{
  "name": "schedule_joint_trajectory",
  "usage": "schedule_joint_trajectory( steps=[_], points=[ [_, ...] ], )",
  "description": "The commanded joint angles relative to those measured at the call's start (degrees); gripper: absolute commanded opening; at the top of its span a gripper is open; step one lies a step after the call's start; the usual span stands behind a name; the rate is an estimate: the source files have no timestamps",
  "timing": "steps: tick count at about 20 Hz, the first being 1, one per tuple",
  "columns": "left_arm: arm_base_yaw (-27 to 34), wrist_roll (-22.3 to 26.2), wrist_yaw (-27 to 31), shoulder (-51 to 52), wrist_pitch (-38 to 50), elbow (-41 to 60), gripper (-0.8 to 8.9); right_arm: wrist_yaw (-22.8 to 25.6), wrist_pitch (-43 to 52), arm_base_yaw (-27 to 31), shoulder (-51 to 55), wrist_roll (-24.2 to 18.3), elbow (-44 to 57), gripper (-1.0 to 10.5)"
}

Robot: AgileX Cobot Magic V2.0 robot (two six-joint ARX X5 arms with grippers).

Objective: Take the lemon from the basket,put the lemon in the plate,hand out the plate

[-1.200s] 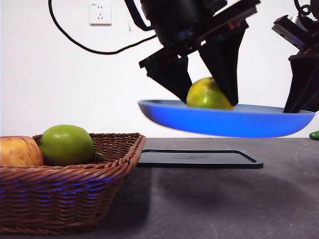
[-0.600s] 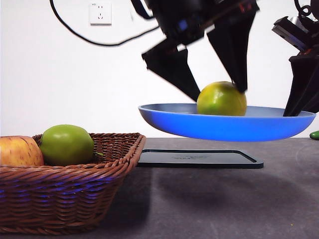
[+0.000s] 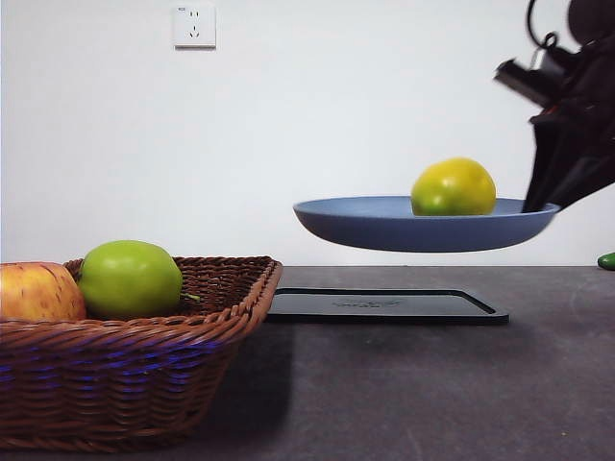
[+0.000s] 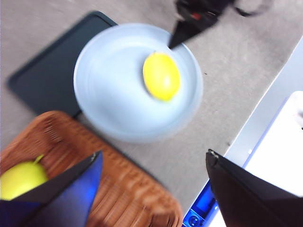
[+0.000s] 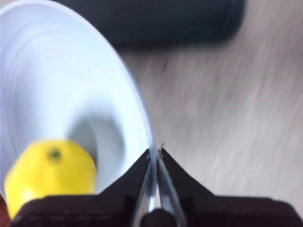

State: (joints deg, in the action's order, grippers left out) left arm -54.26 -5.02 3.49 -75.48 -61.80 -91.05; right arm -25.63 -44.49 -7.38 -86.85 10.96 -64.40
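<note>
So at this point the lemon (image 3: 454, 187) sat in the plate (image 3: 384, 226), well over toward the side where the right gripper (image 5: 155, 152) had its jaws clamped thin on the plate's rim, and the whole thing hung in the air above the black tray (image 3: 384, 305), not touching it. The left gripper (image 4: 151, 189) was up high over the scene with its jaws spread wide and nothing in them, looking down on the basket (image 3: 144, 355) and the plate. My read: the lemon part was done and what was left was the handing out. To do that well I'd say keep the plate dead level and move slow, because the pinch was only on one edge, the plate was shallow with a low rim, and a smooth roundish fruit like that would probably roll at the first tilt. In the front view the plate looked about level, maybe a touch raised at the gripped side, hard to tell. Material-wise: the plate was matte light blue and looked stiff, the lemon yellow-green with smooth skin, the basket brown woven wicker with a braided rim and flared sides, holding a glossy green apple (image 3: 130, 279) and a red-yellow apple (image 3: 34, 293) beside it. The desk (image 3: 432, 384) was dark grey and dull, and the tray flat with a slim raised edge.
</note>
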Motion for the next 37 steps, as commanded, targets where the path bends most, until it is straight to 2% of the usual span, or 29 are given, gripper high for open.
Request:
schedule_joint_trajectory(
  steps=[1, 4, 10, 13, 17, 21, 26, 29, 32, 37],
  points=[
    [-0.4, -1.4, 0.9, 2.6, -2.1, -0.9, 3.76, 0.5, 0.7, -0.1, -6.7, 0.5, -7.4, 0.0],
    [-0.4, -3.6, 1.0, 5.9, -4.3, -1.0, 3.76, 0.5, 0.7, -0.1, -15.6, 0.8, -15.7, 0.0],
    [-0.4, -4.0, 1.5, 6.6, -8.4, -0.9, 3.76, 0.5, 0.7, 0.2, -30.8, 2.7, -28.0, 0.0],
    [-0.4, -4.3, 5.5, 6.6, -8.3, -0.9, 3.76, 0.5, 1.9, 0.7, -34.6, 2.7, -29.9, 0.0],
    [-0.4, -4.8, 9.0, 6.6, -8.4, -0.9, 3.76, 0.6, 2.6, 1.0, -35.4, 2.4, -29.9, 0.1],
    [-0.4, -4.8, 9.0, 6.3, -8.3, -0.9, 3.76, 0.7, 2.9, 1.1, -35.4, 0.9, -29.9, 1.5],
    [-0.4, -4.7, 17.6, 6.3, -7.6, -0.9, 3.75, 0.2, 1.4, 1.7, -32.5, -1.1, -29.9, 1.6],
    [-0.3, -3.0, 18.9, 6.3, -5.1, -0.9, 3.72, 0.3, -3.3, 1.7, -26.5, -4.5, -29.9, 1.5],
    [-0.3, 1.6, 18.9, 6.3, -0.6, -0.8, 2.50, 0.2, -8.7, 1.1, -19.1, -6.5, -29.9, 1.5],
    [0.7, 10.8, 18.8, 6.2, 3.9, -0.8, 0.22, 0.1, -16.5, -3.2, -5.8, -11.8, -29.8, 0.0]
  ],
)
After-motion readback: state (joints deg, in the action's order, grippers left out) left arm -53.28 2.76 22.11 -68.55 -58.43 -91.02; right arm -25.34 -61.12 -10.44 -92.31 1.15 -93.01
